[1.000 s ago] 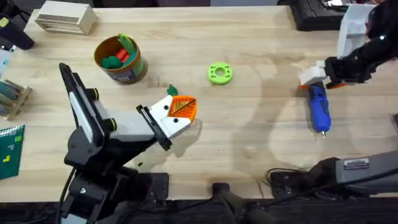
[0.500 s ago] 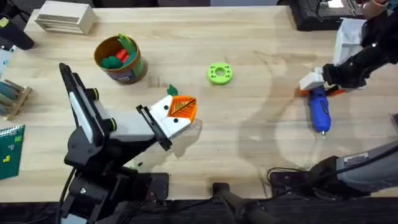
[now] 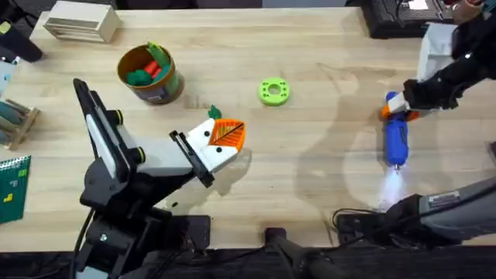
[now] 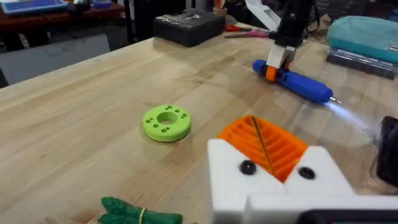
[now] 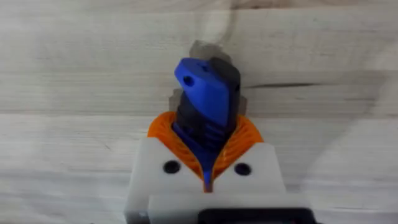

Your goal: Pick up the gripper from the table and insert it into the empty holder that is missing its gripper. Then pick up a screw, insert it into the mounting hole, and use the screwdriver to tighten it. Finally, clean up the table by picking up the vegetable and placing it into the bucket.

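**Two arms, one tool in hand: screwdriver gripped at its rear end**

Overhead, the right gripper [image 3: 399, 103] sits at the far right of the table [image 3: 310, 178], clenched on the back end of the blue screwdriver [image 3: 396, 139]. The tool's body lies along the wood with its bit pointing toward the arm bases, and a pale glow shows on the wood at the tip, so its light appears to be on. Holding it by the rear probably leaves the bit free to reach a screw. The left gripper [image 3: 223, 141] rests mid-table, its orange pads pressed together on nothing. The vegetable [image 3: 214, 112] lies just beyond it, not yet in the bucket [image 3: 149, 75], which already holds green and red toys. A green ring [image 3: 273, 91] lies between the two arms.

From the left wrist, the closed orange pads [image 4: 264, 144] fill the foreground; the ring sits near, the vegetable at the lower edge, and the screwdriver lies well apart under the other arm.

From the right wrist, the ribbed pads [image 5: 177, 146] squeeze the screwdriver's blue end, its notched cap standing up between them.
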Controlling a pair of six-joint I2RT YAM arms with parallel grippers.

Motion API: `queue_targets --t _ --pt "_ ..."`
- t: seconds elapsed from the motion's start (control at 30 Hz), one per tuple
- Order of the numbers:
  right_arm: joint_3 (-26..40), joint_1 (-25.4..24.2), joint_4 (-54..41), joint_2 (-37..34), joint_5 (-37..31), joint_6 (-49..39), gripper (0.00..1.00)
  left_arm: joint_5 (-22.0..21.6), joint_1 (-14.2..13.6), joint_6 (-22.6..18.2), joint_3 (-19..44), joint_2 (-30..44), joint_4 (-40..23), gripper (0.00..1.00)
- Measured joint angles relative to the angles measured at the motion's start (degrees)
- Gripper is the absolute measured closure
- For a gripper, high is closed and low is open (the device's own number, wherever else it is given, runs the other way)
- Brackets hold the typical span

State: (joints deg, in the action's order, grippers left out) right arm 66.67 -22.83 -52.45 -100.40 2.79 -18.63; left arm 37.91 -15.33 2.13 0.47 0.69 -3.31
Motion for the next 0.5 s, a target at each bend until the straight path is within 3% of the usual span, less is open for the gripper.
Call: queue_targets --t 0.03,0.5 --pt "0.0 0.0 -0.2 7.1 4.1 1.9 0.971 0.0 0.0 0.0 0.0 0.0 0.0 0.988" --pt "0.0 0.0 4.8 33.3 7.6 2.4 0.971 0.0 0.0 0.0 0.0 0.0 0.0 0.988"
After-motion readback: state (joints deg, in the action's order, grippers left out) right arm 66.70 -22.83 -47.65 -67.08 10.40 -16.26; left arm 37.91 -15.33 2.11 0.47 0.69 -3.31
